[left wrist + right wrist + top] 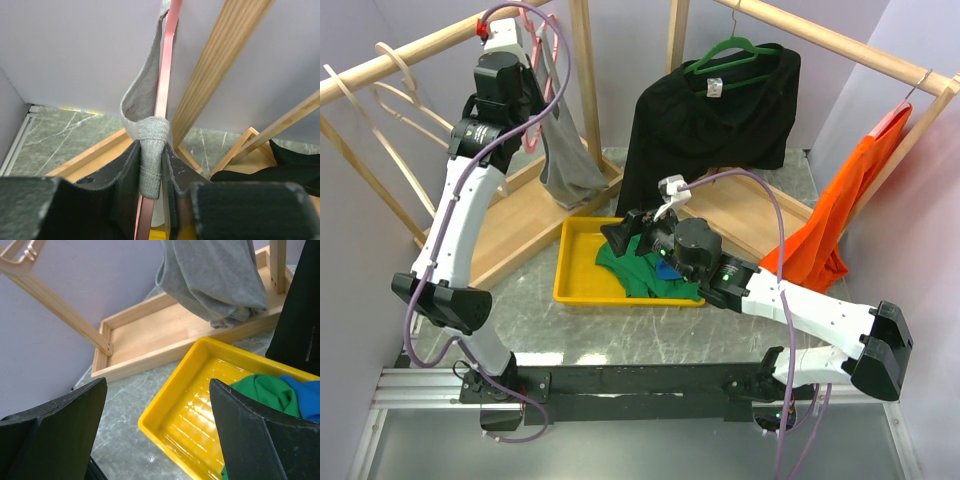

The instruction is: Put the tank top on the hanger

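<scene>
The light-grey tank top (565, 150) hangs from the left wooden rail, draped over the thin pink hanger (532, 132). My left gripper (515, 45) is raised beside the rail. In the left wrist view, the left gripper (151, 170) is shut on a folded strap of the tank top (150, 135), which lies against the hanger's pink bar (165, 75). My right gripper (625, 232) hovers well above the yellow tray. In the right wrist view it (157, 385) stands wide open with nothing between its fingers, and the tank top's hem (215, 275) hangs beyond.
A yellow tray (575, 270) holds a green garment (640, 270) and a blue cloth (305, 395). A black garment (720, 120) on a green hanger (735, 50) and an orange tank top (840, 210) hang from the right rail. Cream hangers (390, 90) hang at the far left.
</scene>
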{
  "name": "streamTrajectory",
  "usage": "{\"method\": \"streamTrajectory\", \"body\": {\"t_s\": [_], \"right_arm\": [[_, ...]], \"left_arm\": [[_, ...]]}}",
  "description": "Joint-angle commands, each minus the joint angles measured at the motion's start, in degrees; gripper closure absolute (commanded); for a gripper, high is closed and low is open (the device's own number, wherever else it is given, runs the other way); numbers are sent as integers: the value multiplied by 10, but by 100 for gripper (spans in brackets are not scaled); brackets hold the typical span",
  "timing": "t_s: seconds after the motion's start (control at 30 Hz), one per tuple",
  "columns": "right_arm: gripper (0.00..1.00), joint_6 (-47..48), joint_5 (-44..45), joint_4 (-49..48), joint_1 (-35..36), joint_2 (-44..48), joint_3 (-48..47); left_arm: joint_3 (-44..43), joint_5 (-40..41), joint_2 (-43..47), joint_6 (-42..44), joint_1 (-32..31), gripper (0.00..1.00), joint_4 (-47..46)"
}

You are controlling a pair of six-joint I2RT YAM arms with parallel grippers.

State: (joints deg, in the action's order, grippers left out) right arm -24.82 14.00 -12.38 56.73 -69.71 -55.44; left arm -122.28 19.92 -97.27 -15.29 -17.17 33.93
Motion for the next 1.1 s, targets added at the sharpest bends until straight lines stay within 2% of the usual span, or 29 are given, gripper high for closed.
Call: {"method": "streamTrajectory", "body": {"t_s": [0.0,0.03,0.07,0.13,0.17,0.23,0.27,0.43,0.47,0.6,0.63,0.73,0.8,0.83,0.97,1.07], "right_arm": [[9,-1,16,-9,7,20,6],[9,-1,16,-7,7,21,5],[9,-1,18,-6,7,22,6],[9,0,19,-2,9,25,5],[9,0,21,0,10,26,5],[9,5,23,5,11,30,3],[9,6,23,6,10,31,4],[7,7,28,26,11,46,6],[6,6,30,31,13,49,7],[1,0,41,46,14,71,20],[0,-4,45,53,15,82,26],[0,-14,59,74,14,104,37],[0,-21,73,87,15,117,44],[0,-29,78,101,15,133,52],[0,-51,114,144,15,180,81],[0,-70,132,183,16,215,99]], "left_arm": [[4,-29,35,9,6,70,-26],[5,-32,39,10,6,68,-26],[6,-35,41,10,6,59,-27],[6,-50,50,13,6,53,-33],[6,-54,54,14,6,44,-35],[1,-81,67,12,6,35,-34],[2,-96,75,12,6,27,-35],[20,-160,127,-2,6,10,-35],[25,-173,134,-6,6,1,-34],[57,-233,174,-30,-9,1,-36],[70,-233,178,-29,-42,1,-34],[116,-181,198,-13,-129,1,-37],[163,-164,230,-28,-154,1,-72],[224,-162,242,-36,-166,1,-90],[367,-119,285,-85,-234,1,-147],[483,-86,313,-136,-261,1,-192]]}}
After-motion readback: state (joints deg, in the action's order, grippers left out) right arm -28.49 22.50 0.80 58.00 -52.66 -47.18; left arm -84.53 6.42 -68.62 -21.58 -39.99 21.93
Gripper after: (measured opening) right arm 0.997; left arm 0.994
